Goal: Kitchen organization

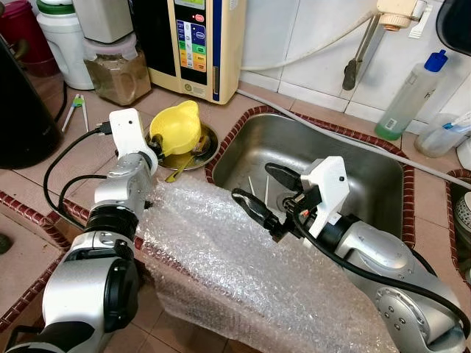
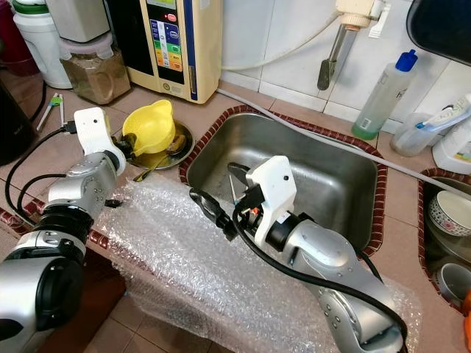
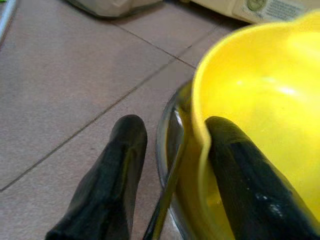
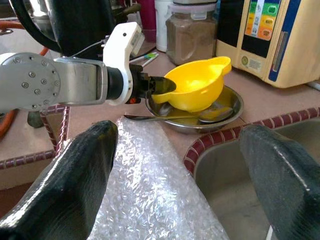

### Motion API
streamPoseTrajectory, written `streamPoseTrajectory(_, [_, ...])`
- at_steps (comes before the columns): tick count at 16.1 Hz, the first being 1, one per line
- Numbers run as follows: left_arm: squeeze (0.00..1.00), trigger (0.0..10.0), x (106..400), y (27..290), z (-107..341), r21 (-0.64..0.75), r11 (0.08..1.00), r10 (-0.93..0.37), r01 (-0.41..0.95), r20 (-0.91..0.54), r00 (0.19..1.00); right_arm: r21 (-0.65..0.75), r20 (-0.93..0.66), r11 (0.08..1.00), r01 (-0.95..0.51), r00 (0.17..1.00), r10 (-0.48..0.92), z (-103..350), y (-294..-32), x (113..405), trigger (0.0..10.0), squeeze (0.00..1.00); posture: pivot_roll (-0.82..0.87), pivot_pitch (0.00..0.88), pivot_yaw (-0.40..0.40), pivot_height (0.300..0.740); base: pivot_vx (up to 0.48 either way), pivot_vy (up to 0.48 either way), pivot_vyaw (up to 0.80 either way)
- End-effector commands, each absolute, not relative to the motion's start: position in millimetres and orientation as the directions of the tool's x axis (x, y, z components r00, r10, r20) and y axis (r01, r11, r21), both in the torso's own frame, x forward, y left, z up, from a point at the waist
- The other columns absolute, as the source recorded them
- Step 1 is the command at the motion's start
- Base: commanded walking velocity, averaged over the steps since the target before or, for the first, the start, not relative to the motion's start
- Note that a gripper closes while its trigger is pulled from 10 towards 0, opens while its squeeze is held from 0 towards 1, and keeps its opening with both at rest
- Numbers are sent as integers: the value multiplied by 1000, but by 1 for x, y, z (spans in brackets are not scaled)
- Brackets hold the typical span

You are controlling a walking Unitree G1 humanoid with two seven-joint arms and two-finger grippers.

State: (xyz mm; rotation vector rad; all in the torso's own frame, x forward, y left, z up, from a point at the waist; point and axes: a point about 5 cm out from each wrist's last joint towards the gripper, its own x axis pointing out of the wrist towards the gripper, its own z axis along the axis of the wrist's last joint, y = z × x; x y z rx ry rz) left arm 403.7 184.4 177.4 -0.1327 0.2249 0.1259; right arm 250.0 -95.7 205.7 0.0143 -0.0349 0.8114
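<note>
Along the near edge of the counter (image 1: 66, 243) a big sheet of bubble wrap (image 1: 243, 272) lies spread out, and it hangs over the front of the steel sink (image 1: 368, 180). Over the sink's near rim the right gripper (image 1: 266, 193) hovers with its two black fingers wide apart, holding nothing. Farther back, at the sink's left rim, a yellow bowl (image 1: 175, 126) sits inside a shallow metal dish (image 2: 182, 137), with a spoon (image 4: 200, 117) lying in the dish under it. The left gripper (image 3: 175, 150) is at the bowl's near rim, one finger (image 3: 250, 185) inside the bowl and the other finger (image 3: 107, 180) outside by the dish. They look partly apart around the rim, not squeezed tight yet. I think the step now is grabbing the yellow bowl so it can be put away. Next, the fingers need to pinch the thin rim firmly, then lift straight up so the dish and spoon stay down. The bowl is open side up and tipped a bit. It is longer one way, and its pointy spout aims to the back of the counter, toward the cream machine (image 1: 199, 44) by the wall.
</note>
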Motion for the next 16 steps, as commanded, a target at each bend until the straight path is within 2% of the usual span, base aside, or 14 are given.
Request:
streamPoseTrajectory(1, [0, 0, 405, 184, 183, -94, 990, 79, -103, -232, 969, 8, 14, 701, -713, 701, 713, 204, -99, 252, 10000, 0, -28, 105, -28, 740, 0, 0, 0])
streamPoseTrajectory(4, [0, 0, 404, 191, 183, -79, 992, 80, -100, -228, 970, -31, 4, 707, -706, 708, 706, 202, -99, 252, 10000, 0, -28, 102, -29, 740, 0, 0, 0])
streamPoseTrajectory(6, [0, 0, 404, 196, 184, -67, 992, 90, -108, -225, 970, 34, -14, 709, -705, 709, 705, 199, -101, 255, 10000, 0, -24, 100, -31, 740, 0, 0, 0])
streamPoseTrajectory(12, [0, 0, 403, 203, 191, 1, 992, 126, -127, -169, 978, 40, 18, 725, -687, 726, 687, 203, -104, 261, 10000, 0, -18, 96, -32, 740, 0, 0, 0])
streamPoseTrajectory(13, [0, 0, 402, 204, 192, 50, 990, 136, -130, -137, 981, 35, 22, 730, -683, 731, 682, 202, -104, 261, 10000, 0, -18, 96, -32, 740, 0, 0, 0])
streamPoseTrajectory(16, [0, 0, 400, 199, 205, 52, 991, 120, -120, 8, 993, 29, 36, 748, -664, 748, 663, 202, -104, 265, 10000, 0, -14, 99, -37, 740, 0, 0, 0])
